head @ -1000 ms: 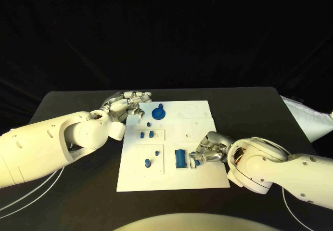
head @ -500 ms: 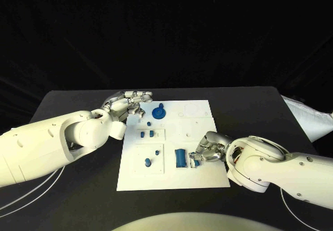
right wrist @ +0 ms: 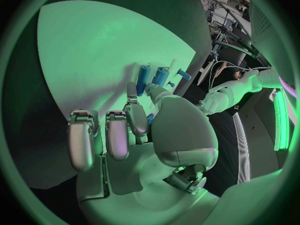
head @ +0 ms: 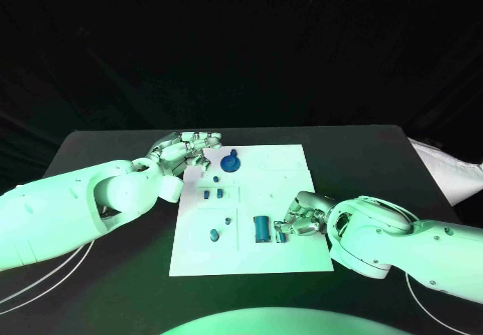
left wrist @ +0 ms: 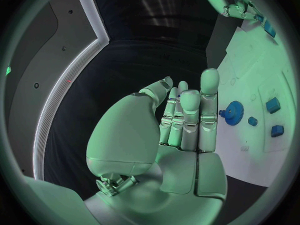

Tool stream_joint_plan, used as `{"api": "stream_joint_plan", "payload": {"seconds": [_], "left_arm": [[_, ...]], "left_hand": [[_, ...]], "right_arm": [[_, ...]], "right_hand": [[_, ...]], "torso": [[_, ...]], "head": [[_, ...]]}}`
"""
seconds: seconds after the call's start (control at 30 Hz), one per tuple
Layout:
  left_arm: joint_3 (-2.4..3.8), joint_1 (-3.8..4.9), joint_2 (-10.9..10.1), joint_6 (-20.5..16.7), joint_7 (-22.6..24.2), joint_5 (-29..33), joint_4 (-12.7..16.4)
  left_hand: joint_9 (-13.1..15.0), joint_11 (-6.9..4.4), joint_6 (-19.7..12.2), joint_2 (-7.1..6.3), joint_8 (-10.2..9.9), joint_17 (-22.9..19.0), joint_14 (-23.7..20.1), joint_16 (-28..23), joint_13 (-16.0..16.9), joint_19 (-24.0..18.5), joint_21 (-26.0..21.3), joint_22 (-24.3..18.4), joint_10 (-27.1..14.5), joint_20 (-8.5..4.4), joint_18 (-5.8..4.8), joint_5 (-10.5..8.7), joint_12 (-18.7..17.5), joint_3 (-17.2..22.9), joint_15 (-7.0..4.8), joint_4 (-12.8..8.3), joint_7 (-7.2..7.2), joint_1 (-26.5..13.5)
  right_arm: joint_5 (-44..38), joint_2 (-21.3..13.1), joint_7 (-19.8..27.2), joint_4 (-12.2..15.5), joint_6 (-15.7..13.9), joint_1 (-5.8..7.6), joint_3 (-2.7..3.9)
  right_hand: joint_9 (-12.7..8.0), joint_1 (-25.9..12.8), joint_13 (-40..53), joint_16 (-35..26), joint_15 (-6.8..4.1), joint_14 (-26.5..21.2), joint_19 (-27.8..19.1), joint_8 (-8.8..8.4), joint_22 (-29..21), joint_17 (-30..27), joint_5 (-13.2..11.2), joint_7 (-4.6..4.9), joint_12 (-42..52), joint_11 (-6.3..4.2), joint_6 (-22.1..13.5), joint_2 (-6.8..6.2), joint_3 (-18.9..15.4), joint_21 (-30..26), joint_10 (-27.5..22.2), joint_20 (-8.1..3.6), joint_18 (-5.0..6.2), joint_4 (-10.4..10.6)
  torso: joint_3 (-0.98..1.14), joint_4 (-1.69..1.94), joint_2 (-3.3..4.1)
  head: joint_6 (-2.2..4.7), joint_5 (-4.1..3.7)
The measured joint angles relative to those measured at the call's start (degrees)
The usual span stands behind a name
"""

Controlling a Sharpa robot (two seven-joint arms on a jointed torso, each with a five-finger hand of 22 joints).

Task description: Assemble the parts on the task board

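Head view: the right hand (head: 299,218) is pinching a small blue part (head: 282,236) beside the blue cylinder (head: 262,227), likely needing seating next; the left hand (head: 186,150), fingers apart, is holding nothing.

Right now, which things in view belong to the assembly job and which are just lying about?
Job: task board; blue gear; blue cylinder; small blue parts; left hand; right hand.
Lying about: white cloth; white cables.
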Motion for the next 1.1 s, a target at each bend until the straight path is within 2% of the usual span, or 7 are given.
{"api": "stream_joint_plan", "payload": {"seconds": [0.23,0.37,0.43,0.53,0.7,1.03,1.1], "left_arm": [[0.00,0.00,0.0,0.1,-0.1,0.0,0.0],[0.00,0.00,0.0,0.1,-0.2,0.0,0.0],[0.00,0.00,0.0,0.2,-0.2,-0.1,0.0],[0.00,0.00,0.0,0.2,-0.3,-0.1,0.0],[0.00,0.00,0.0,0.2,-0.4,-0.1,0.0],[0.00,0.00,0.0,0.4,-0.4,-0.1,-0.1],[0.00,0.00,0.0,0.4,-0.5,-0.1,-0.1]], "left_hand": [[0.0,0.00,0.0,0.00,0.0,0.0,0.0,0.0,0.0,0.0,0.0,0.0,0.0,0.00,0.00,0.00,0.0,0.0,0.00,0.0,0.00,0.0],[0.0,0.00,0.0,0.00,0.0,0.0,0.0,0.0,0.0,0.0,0.0,0.0,0.0,0.00,0.00,0.00,0.0,0.0,0.00,0.0,0.00,0.0],[0.0,0.00,0.0,0.00,0.0,0.0,0.0,0.0,0.0,0.0,0.0,0.0,0.0,0.00,0.00,0.00,0.0,0.0,0.00,0.0,0.00,0.0],[0.0,0.00,0.0,0.00,0.0,0.0,0.0,0.0,0.0,0.0,0.0,0.0,0.0,0.00,0.00,0.00,0.0,0.0,0.00,0.0,0.00,0.0],[0.0,0.00,0.0,0.00,0.0,0.0,0.0,0.0,0.0,0.0,0.0,0.0,0.0,0.00,0.00,0.00,0.0,0.0,0.00,0.0,0.00,0.0],[0.0,0.00,0.0,0.00,0.0,0.0,-0.1,0.0,0.0,0.0,0.0,0.0,0.0,0.00,0.00,0.00,0.0,0.0,0.11,0.0,0.00,0.0],[0.0,0.00,0.0,0.00,0.0,-0.1,-0.2,0.0,0.0,0.0,-0.2,-0.1,0.0,0.00,0.00,0.00,0.0,0.0,0.21,0.0,0.00,0.0]], "right_arm": [[-0.3,0.1,-0.1,-0.2,0.5,-0.02,-0.01],[-0.4,0.2,-0.1,-0.2,0.7,-0.06,-0.06],[-0.4,0.2,-0.1,-0.3,0.8,-0.06,-0.06],[-0.5,0.2,-0.1,-0.3,0.9,-0.07,-0.07],[-0.6,0.2,-0.1,-0.2,1.1,-0.09,-0.07],[-0.7,-0.6,0.0,0.7,1.1,-0.21,-0.07],[-0.7,-0.9,0.1,1.0,1.1,-0.22,-0.07]], "right_hand": [[0.0,-1.8,0.0,0.0,0.00,0.0,0.0,0.23,0.0,0.0,-0.4,-0.21,0.2,0.02,0.2,0.26,-1.6,0.0,0.0,0.00,0.00,1.3],[0.1,-3.0,0.0,0.0,0.00,0.0,0.0,0.22,0.0,0.0,-1.6,-0.09,0.2,0.02,0.5,-0.34,-4.0,0.0,0.0,0.00,0.00,2.4],[0.2,-3.5,0.0,0.0,0.00,0.0,0.0,0.22,0.0,0.0,-3.2,-0.09,0.2,0.02,0.5,-0.86,-5.3,0.0,0.0,0.00,0.00,2.9],[0.2,-3.7,0.0,0.0,0.00,0.0,0.0,0.21,0.0,0.0,-6.3,-0.10,0.2,0.02,0.5,-0.99,-7.3,0.0,0.0,0.00,0.00,3.7],[0.4,-3.7,0.0,0.0,0.00,0.0,0.0,0.21,0.0,0.0,-9.0,-0.11,0.2,0.02,0.5,-0.99,-9.9,0.0,0.0,0.01,0.00,4.7],[0.5,-3.7,0.0,0.0,0.01,0.0,0.0,0.20,0.0,0.0,-10.0,-0.11,0.5,0.02,0.5,-0.98,-11.5,0.0,0.0,0.01,0.00,5.4],[0.5,-3.0,0.0,0.0,0.01,0.0,0.0,0.20,0.0,0.0,-10.0,-0.11,0.5,0.02,0.5,-0.38,-12.0,0.0,0.0,0.01,0.00,5.1]], "torso": [[-0.01,0.01,0.01],[0.00,0.01,0.01],[-0.02,0.00,0.00],[-0.03,0.00,0.00],[-0.02,-0.02,-0.01],[0.03,-0.03,-0.01],[0.07,-0.03,-0.01]], "head": [[-0.01,0.01],[-0.04,0.05],[-0.04,0.05],[-0.06,0.05],[-0.09,-0.02],[-0.09,-0.17],[-0.07,-0.18]]}}
